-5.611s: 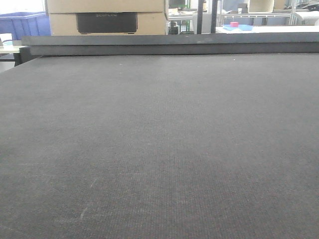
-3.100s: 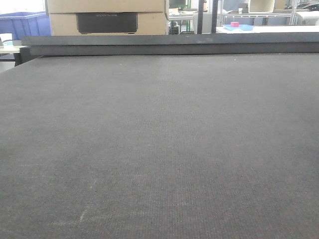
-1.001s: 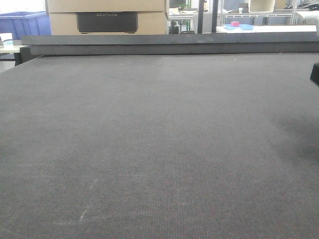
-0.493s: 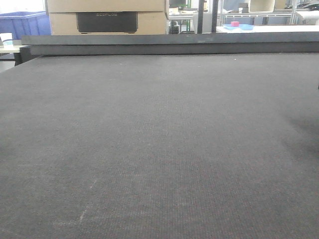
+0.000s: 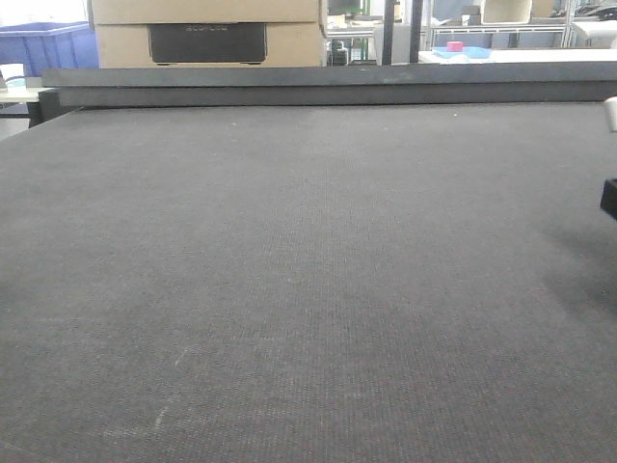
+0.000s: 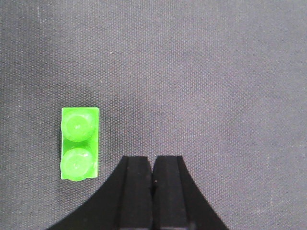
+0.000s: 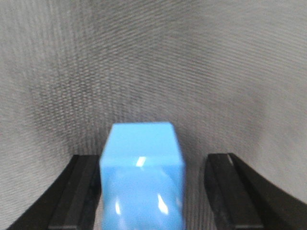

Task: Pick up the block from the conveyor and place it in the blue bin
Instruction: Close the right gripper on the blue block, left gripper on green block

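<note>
The conveyor [image 5: 308,270] is a wide dark grey woven belt with a darker raised edge bar [image 5: 328,87] at the far side. In the left wrist view a green two-stud block [image 6: 79,143] lies on the belt, just left of my left gripper [image 6: 152,163], which is shut and empty. In the right wrist view a blue block [image 7: 141,172] sits on the belt between the jaws of my right gripper [image 7: 153,163]. It is against the left finger [image 7: 84,187], with a gap to the right finger [image 7: 225,187]. A blue bin [image 5: 43,43] stands beyond the belt, far left.
A cardboard box [image 5: 207,34] stands behind the edge bar. A pink block [image 5: 455,46] lies on a blue piece on a white table at the far right. A dark part of the right arm [image 5: 610,198] shows at the right edge.
In the front view a dark part of the right arm showed at the right edge, left the view, and is back now lower down. The belt's surface looks the same.
</note>
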Action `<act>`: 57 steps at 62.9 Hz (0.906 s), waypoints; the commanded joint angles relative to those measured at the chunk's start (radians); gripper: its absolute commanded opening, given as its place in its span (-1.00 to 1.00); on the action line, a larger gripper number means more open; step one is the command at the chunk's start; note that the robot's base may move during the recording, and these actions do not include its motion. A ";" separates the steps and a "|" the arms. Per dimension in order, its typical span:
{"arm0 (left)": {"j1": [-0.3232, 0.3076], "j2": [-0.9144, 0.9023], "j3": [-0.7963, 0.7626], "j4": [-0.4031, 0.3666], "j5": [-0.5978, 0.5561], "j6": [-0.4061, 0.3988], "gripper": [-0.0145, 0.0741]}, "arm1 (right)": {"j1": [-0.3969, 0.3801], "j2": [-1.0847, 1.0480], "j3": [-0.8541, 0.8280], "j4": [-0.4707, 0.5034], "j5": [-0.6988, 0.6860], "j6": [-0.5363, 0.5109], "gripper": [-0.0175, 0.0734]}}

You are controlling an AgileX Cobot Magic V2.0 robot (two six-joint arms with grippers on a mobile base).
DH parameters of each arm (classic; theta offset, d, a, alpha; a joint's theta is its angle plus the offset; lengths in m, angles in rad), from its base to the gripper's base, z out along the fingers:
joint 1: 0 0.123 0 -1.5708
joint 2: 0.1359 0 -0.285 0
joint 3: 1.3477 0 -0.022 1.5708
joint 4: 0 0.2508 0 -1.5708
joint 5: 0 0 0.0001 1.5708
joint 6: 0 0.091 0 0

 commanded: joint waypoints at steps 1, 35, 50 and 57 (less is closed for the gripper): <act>0.000 -0.009 0.001 -0.011 -0.007 0.001 -0.92 | 0.004 0.003 0.004 -0.001 -0.009 -0.020 0.13; 0.000 -0.009 0.001 -0.011 -0.012 -0.001 -0.92 | 0.004 0.003 0.004 -0.001 -0.020 -0.020 -0.74; 0.027 -0.009 -0.001 0.057 0.002 -0.050 -0.92 | 0.004 -0.051 -0.043 -0.001 0.026 -0.020 -0.98; 0.050 -0.009 -0.009 0.108 0.061 -0.061 -0.92 | 0.004 -0.124 -0.062 -0.001 0.039 -0.020 -0.98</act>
